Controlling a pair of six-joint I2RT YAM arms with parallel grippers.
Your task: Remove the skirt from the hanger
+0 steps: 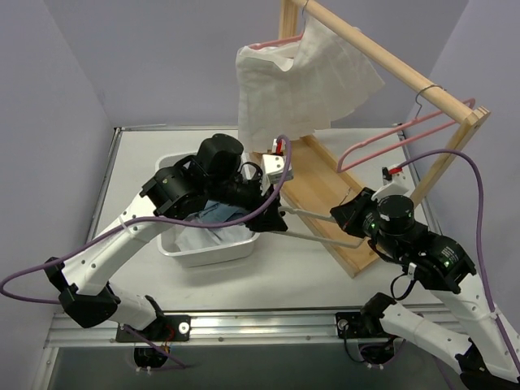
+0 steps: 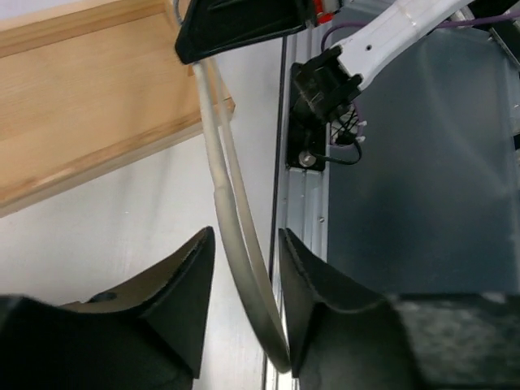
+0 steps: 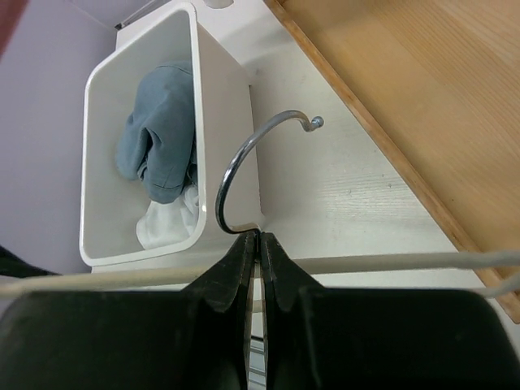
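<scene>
With the bare hanger [image 3: 268,162] clenched in the right jaws and lying between the released left jaws, hanging it on the rack's top rail seems next

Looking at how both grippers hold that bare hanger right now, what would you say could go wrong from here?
1. The right gripper pinches only the hanger at its thin hook; it may twist or slip out.
2. The left gripper sits around the hanger's arm with gaps beside it, so a pull could bend it.
3. The bin lies close by; a swing might knock it.
</scene>
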